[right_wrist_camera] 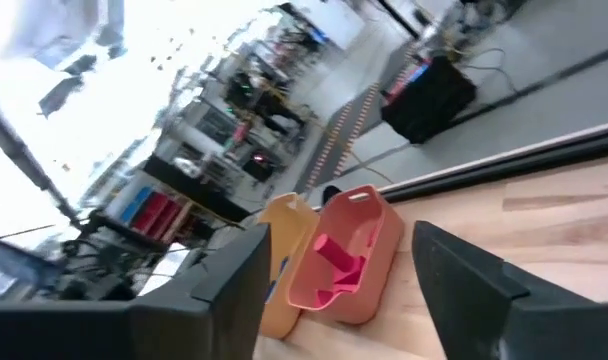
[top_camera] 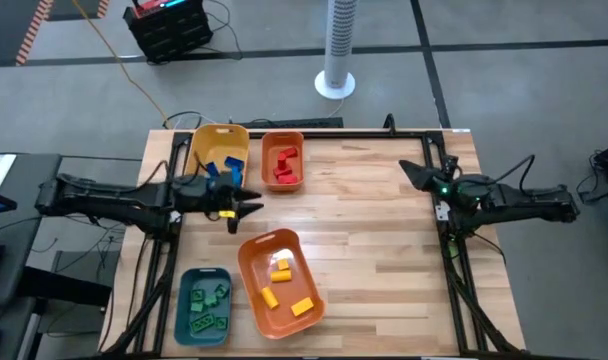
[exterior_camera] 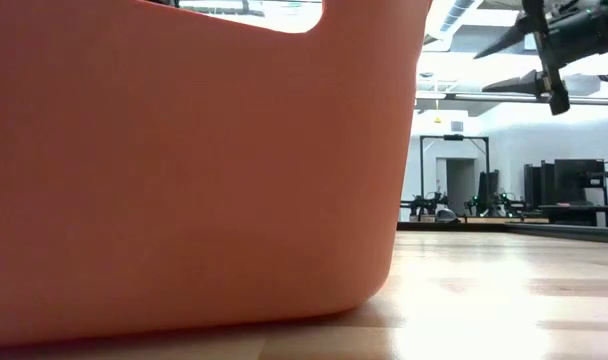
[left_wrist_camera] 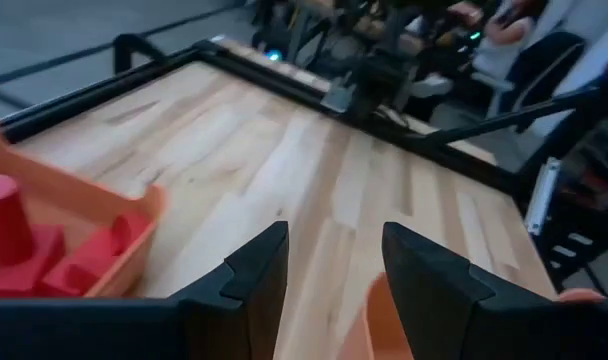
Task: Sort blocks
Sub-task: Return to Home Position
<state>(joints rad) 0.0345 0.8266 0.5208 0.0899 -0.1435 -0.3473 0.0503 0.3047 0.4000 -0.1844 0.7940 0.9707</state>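
Observation:
The blocks lie sorted in bins. Blue ones are in a yellow bin (top_camera: 217, 150), red ones (top_camera: 285, 165) in an orange bin (top_camera: 282, 138) beside it. Yellow ones (top_camera: 282, 285) lie in a second orange bin (top_camera: 254, 262), green ones (top_camera: 206, 303) in a teal bin (top_camera: 184, 320). My left gripper (top_camera: 254, 207) hangs open over the table's left side, between the far bins and the near ones; its wrist view shows bare wood between its fingers (left_wrist_camera: 259, 275). My right gripper (top_camera: 406, 170) hangs open at the table's right side, pointing left, nothing between its fingers (right_wrist_camera: 464, 275).
Bare wooden tabletop (top_camera: 374, 240) spreads across the middle and right. A black frame rail (top_camera: 384, 133) runs along the far edge. In the low view the near orange bin's wall (exterior_camera: 184, 170) fills the left, with my right gripper (exterior_camera: 484, 70) high at the right.

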